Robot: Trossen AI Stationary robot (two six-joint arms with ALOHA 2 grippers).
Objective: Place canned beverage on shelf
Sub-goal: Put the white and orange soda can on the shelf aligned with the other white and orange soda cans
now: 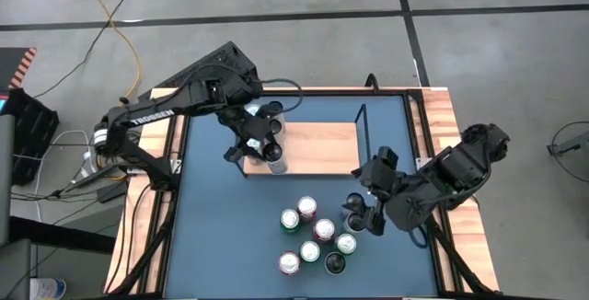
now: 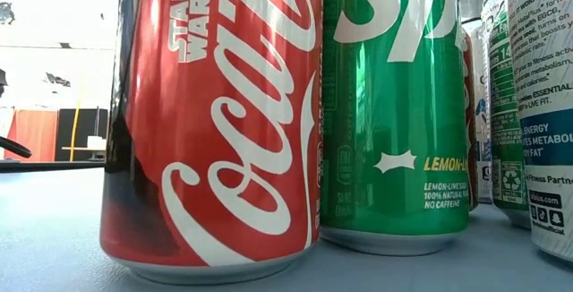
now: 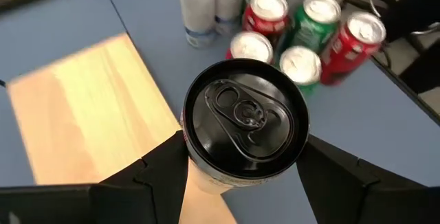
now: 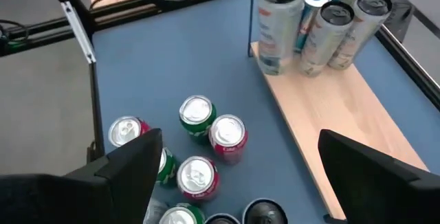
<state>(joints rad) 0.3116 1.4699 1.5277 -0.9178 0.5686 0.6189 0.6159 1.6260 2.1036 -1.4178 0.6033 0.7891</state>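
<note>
My left gripper (image 1: 267, 144) is shut on a tall pale can with a black top (image 3: 246, 117), at the near left corner of the shelf (image 1: 317, 148), a light-wood board with a black wire rail (image 1: 361, 134). Other tall cans (image 4: 337, 21) stand on the board's left end behind it. Several short red and green cans (image 1: 313, 231) stand upright on the blue tabletop; the low view shows a red cola can (image 2: 215, 122) and a green one (image 2: 394, 104) close up. My right gripper (image 1: 361, 213) is open and empty above the table, right of that group. My left gripper pinches the can's upper wall just under the rim (image 3: 201, 176) between its two fingers (image 3: 161, 165), one on each side. The fingers come from above, pointing down. The can is upright, its base (image 4: 271, 62) at the board's corner. I cannot tell whether it rests there.
The board's middle and right part (image 4: 344, 121) is bare wood. Bare blue tabletop (image 1: 212, 236) lies left of the can group. A raised wooden border (image 1: 446, 125) frames the table. Tall pale cans stand beyond the short cans.
</note>
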